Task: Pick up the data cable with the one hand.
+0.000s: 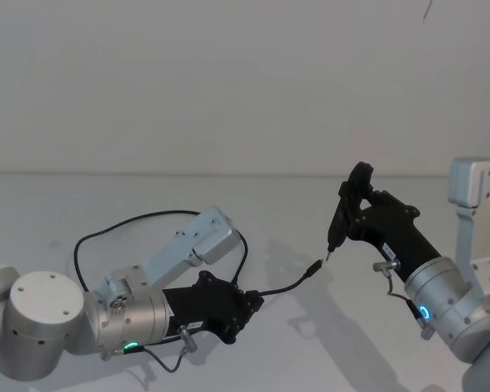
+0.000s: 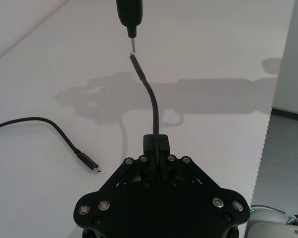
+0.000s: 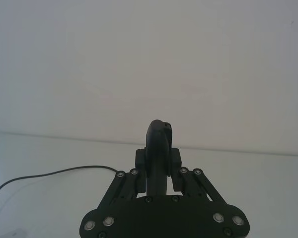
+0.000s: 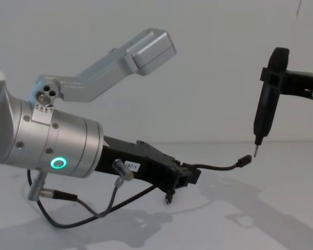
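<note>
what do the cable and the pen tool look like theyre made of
The long thin black data cable, held in the left pincer, looks like matte rubbery plastic: it bends in a smooth curve. The slim black pen-shaped tool in the right pincer looks like hard semi-gloss plastic with a thin, probably metal, tip.

Right gripper point(image 3: 159, 166) clamping a black tool point(image 3: 158, 148), cable point(image 3: 49, 174) on table point(image 3: 248, 173)

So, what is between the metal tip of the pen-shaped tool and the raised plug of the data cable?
Nothing: a small gap of air separates the tool tip from the data cable plug, clearest in the left wrist view. The left gripper holds the cable.
</note>
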